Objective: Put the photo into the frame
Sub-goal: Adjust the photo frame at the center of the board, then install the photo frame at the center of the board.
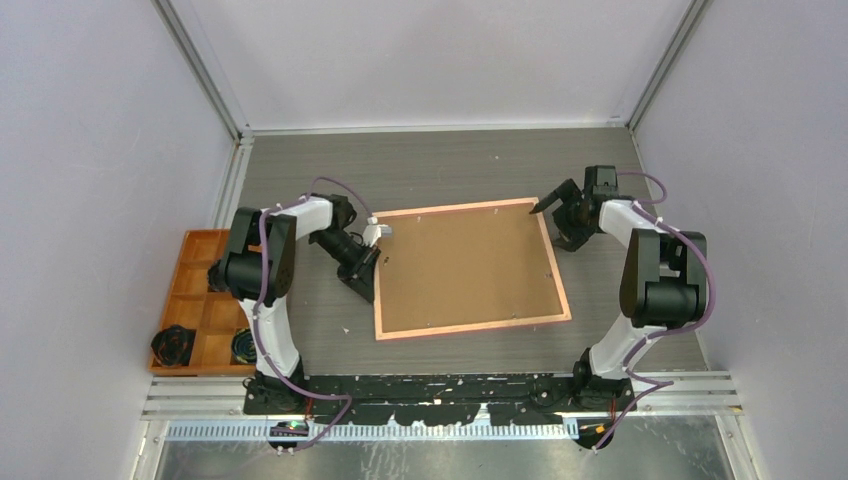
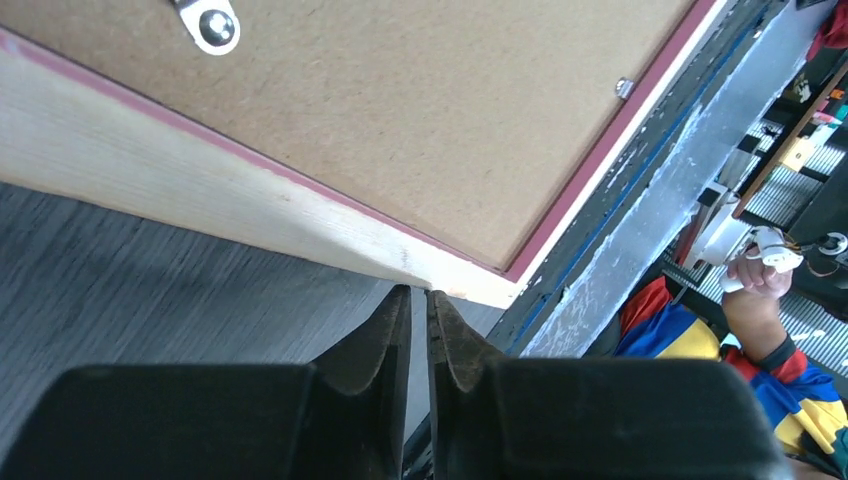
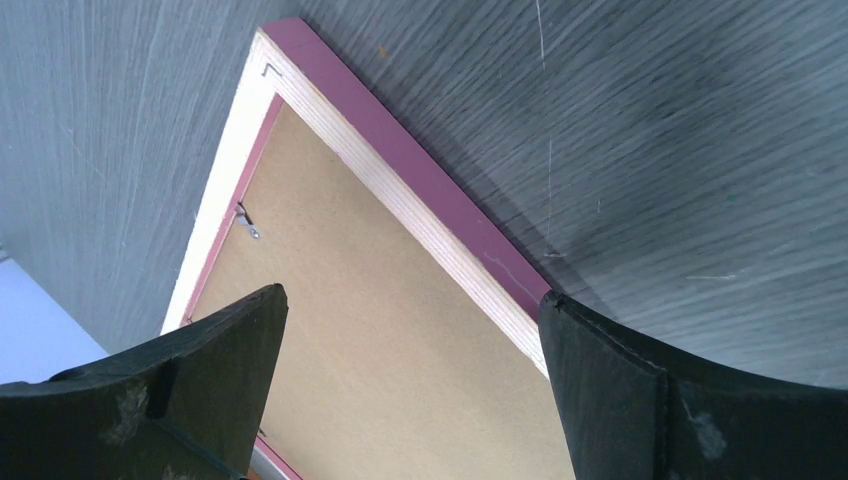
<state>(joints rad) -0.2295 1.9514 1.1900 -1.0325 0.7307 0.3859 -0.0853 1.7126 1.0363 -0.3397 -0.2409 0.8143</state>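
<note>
Top external | left gripper [image 1: 378,262] fingers nearly together, empty, tips at frame [image 1: 470,325] left edge, likely steadying it | frame lay back-up on table [image 1: 420,170], backing board [image 1: 465,265] seated; photo unseen, presumably beneath | right gripper [image 1: 555,224] spread wide over far right corner, holding nothing

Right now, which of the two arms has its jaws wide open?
The right arm, at the frame's far right corner: its jaws stand wide apart, while the left arm's are nearly pressed together.
</note>
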